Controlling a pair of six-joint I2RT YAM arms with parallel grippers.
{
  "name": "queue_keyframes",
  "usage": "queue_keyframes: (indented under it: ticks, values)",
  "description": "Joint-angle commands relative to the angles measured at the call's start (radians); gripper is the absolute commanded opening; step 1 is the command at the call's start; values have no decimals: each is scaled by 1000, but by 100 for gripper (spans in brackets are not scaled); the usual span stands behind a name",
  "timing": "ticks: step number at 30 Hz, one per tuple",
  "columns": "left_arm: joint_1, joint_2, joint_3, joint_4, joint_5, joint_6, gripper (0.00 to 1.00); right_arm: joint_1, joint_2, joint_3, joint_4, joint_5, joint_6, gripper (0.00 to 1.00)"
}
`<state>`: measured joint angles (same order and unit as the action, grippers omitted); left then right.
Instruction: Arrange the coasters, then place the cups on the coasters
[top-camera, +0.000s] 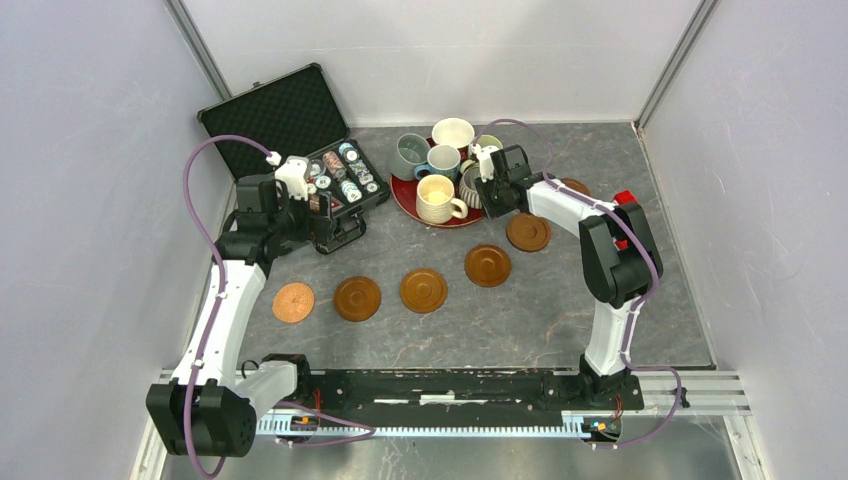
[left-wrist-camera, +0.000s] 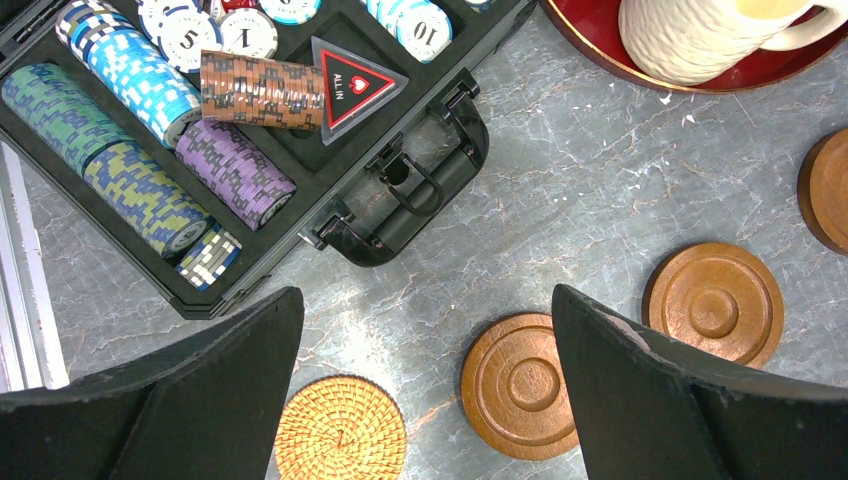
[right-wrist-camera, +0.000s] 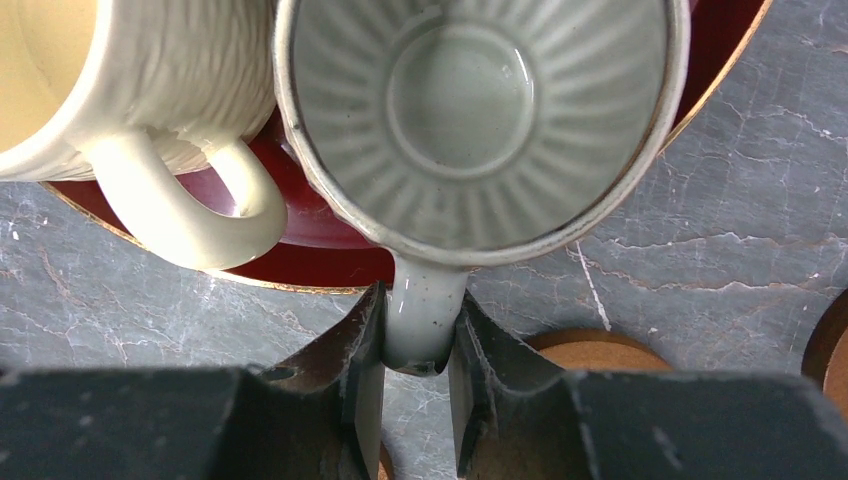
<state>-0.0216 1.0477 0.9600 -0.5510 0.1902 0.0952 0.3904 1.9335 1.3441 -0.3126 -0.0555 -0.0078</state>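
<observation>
Several brown coasters curve across the table, from a lighter woven one (top-camera: 293, 302) up to one (top-camera: 528, 232) beside the red tray (top-camera: 405, 200). The cups stand on that tray, among them a cream mug (top-camera: 437, 198) and a ribbed grey-white mug (right-wrist-camera: 480, 110). My right gripper (right-wrist-camera: 420, 340) is shut on the ribbed mug's handle, a finger pressing each side. My left gripper (left-wrist-camera: 425, 300) hangs open above the table, with the woven coaster (left-wrist-camera: 340, 428) and a wooden coaster (left-wrist-camera: 515, 385) below it.
An open black poker chip case (top-camera: 290, 130) with rows of chips sits at the back left, close to my left wrist. White walls enclose the table on three sides. Another coaster (top-camera: 575, 186) lies partly hidden behind my right arm.
</observation>
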Motion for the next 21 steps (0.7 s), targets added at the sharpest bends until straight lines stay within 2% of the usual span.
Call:
queue_keyframes:
  ticks: [1, 16, 21]
  values:
    - [5, -18, 0, 37, 15, -42, 100, -1, -71, -9, 36, 0, 41, 0]
    - [5, -30, -15, 50, 12, -40, 100, -2, -275, -134, 133, -25, 16, 0]
    - [5, -27, -17, 54, 9, -40, 100, -5, -346, -215, 234, -26, -36, 0]
